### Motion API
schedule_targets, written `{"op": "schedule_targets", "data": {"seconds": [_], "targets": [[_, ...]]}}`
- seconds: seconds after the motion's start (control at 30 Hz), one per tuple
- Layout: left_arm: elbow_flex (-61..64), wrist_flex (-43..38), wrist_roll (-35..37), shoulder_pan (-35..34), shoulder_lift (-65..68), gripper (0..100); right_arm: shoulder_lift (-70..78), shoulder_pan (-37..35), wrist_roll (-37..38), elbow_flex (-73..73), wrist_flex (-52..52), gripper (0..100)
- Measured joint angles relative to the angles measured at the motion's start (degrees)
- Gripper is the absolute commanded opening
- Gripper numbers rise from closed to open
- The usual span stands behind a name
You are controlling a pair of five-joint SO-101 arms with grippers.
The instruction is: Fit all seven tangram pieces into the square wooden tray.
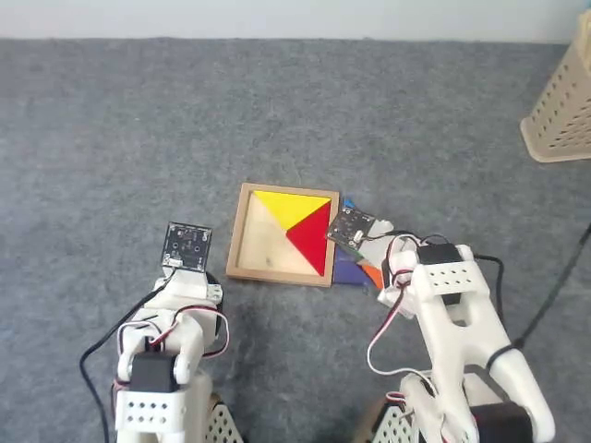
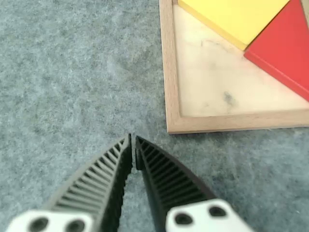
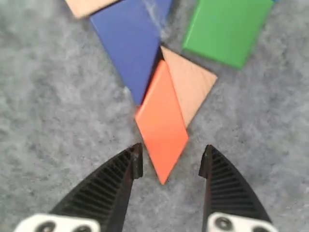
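The square wooden tray [image 2: 170,72] lies just ahead of the left fingers [image 2: 104,179], which are closed on nothing. A yellow triangle [image 2: 231,17] and red triangle [image 2: 285,48] sit inside it. Beyond the right fingers [image 3: 118,179], spread wide and empty, lie a blue triangle [image 3: 128,48] and green piece [image 3: 224,29]. The orange parallelogram [image 3: 161,128] has its tip between them. It looks thin, stiff, light and probably slick, so pinch across its long edges.
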Motion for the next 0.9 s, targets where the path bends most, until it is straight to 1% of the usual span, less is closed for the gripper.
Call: {"op": "schedule_targets", "data": {"seconds": [0.13, 0.27, 0.53, 0.67, 0.73, 0.8, 0.9], "targets": [[0.00, 0.00, 0.00, 0.00, 0.00, 1, 0.00, -3.52, 0.00, 2.29, -0.53, 20.2], [0.00, 0.00, 0.00, 0.00, 0.00, 1, 0.00, -5.10, 0.00, 3.96, -2.81, 19.9], [0.00, 0.00, 0.00, 0.00, 0.00, 1, 0.00, -3.52, -0.09, 4.04, -3.52, 19.1], [0.00, 0.00, 0.00, 0.00, 0.00, 1, 0.88, -2.99, -0.09, 4.04, -3.60, 9.2], [0.00, 0.00, 0.00, 0.00, 0.00, 1, 1.76, -2.55, -0.09, 3.60, -3.96, 6.2], [0.00, 0.00, 0.00, 0.00, 0.00, 1, 4.04, -2.29, -1.93, 1.76, -3.96, 6.9], [0.00, 0.00, 0.00, 0.00, 0.00, 1, 7.65, -0.70, -8.79, -1.58, -3.60, 6.5]]}}
